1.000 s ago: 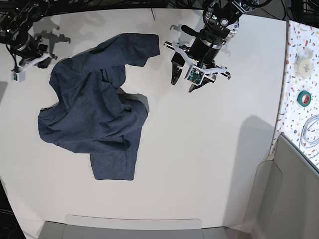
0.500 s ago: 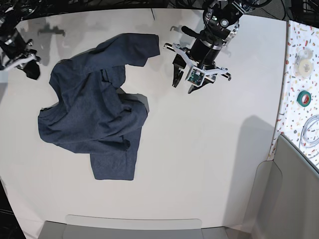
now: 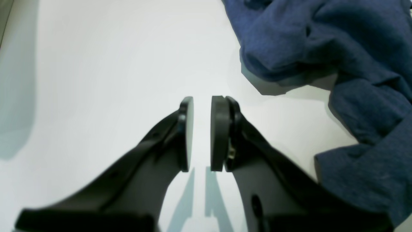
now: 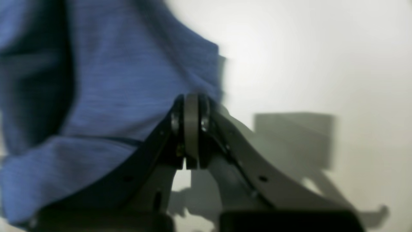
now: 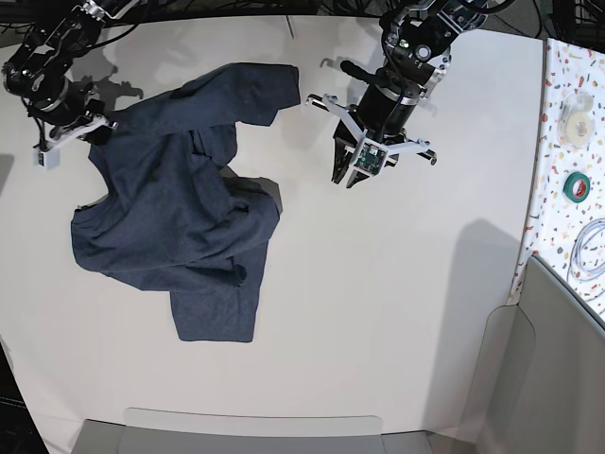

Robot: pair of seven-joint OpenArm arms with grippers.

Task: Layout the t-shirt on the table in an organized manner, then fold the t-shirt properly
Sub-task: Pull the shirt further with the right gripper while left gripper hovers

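The dark navy t-shirt lies crumpled on the left half of the white table, one part folded toward the top centre. My left gripper hovers over bare table just right of that part. In the left wrist view the left gripper is open by a narrow gap with nothing in it, and the t-shirt is to its upper right. My right gripper sits at the shirt's upper-left edge. The blurred right wrist view shows the right gripper shut, pads together, with the t-shirt beneath and to the left.
A speckled strip runs along the table's right side, carrying a white roll, a green tape roll and a coiled cable. Grey panels stand at the front edge and the front right corner.
My left gripper's jaws have narrowed from about half open to a small gap, and it has shifted slightly up. My right arm moved a little to the left, then came back to the shirt's upper-left edge.
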